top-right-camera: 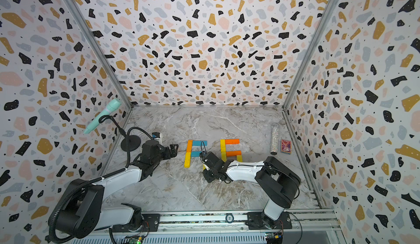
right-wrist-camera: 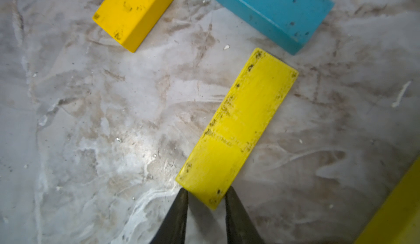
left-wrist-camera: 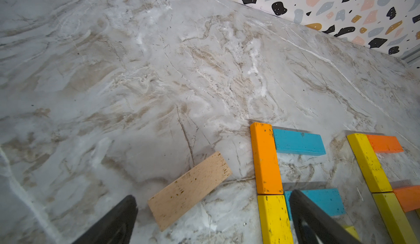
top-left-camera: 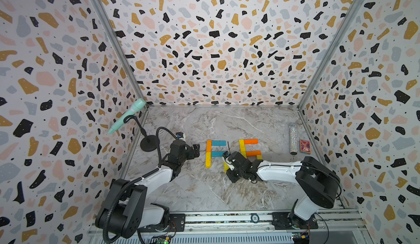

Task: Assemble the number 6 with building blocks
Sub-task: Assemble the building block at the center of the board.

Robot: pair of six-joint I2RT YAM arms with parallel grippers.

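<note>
Two block figures lie mid-table. The left one is F-shaped: an orange plank (top-left-camera: 208, 145) over a yellow plank (top-left-camera: 208, 160), with two teal planks (top-left-camera: 218, 143) branching right. The right figure (top-left-camera: 250, 148) of yellow and orange planks is partly hidden by my right arm. My right gripper (right-wrist-camera: 206, 191) is shut on the near end of a yellow plank (right-wrist-camera: 238, 122), low over the table. That plank's far end stops just short of the lower teal plank (right-wrist-camera: 268, 11). My left gripper (left-wrist-camera: 211, 208) stands open, with a pale wood plank (left-wrist-camera: 189, 190) lying flat between its fingers (left-wrist-camera: 113, 220).
A mint microphone (top-left-camera: 127, 118) on a black stand (top-left-camera: 148, 145) is at the back left by the wall. A glitter tube (top-left-camera: 293, 138) and a red card box (top-left-camera: 305, 146) sit near the right wall. Patterned walls close in three sides.
</note>
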